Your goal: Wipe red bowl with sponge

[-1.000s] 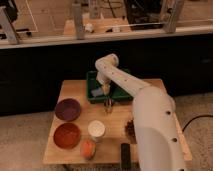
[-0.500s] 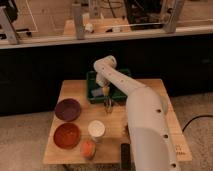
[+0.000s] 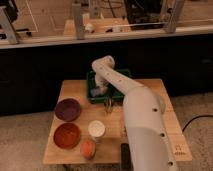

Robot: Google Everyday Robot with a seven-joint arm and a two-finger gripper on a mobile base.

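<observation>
Red bowl [image 3: 67, 135] sits at lower left of the wooden table [image 3: 165, 107], upright, nothing in it. Purple bowl [image 3: 67, 109] just above it in the frame, close but apart. White cup [image 3: 96, 129] just right of the red bowl; small orange object [image 3: 88, 148] below the cup, near the front edge. Green tray [image 3: 125, 75] at the table's back centre. Gripper [image 3: 101, 89] down inside the tray's left half; open or closed, cannot tell. Small pale grey-blue patch at its tip reads as the sponge [image 3: 95, 92]; contact not clear. White arm [image 3: 142, 125] rises from lower right, covers the table's right half, bends at upper centre, then drops into the tray. Table top is light wood and flat. Floor [image 3: 25, 145] speckled grey; dark cable [image 3: 197, 120] at right. Dark low wall [image 3: 35, 75] behind the table, pale posts [image 3: 77, 20] above it. Against one second ago: bowls, cup and tray unmoved; the arm's thick link has swung left across the table; the gripper stays low in the tray.
</observation>
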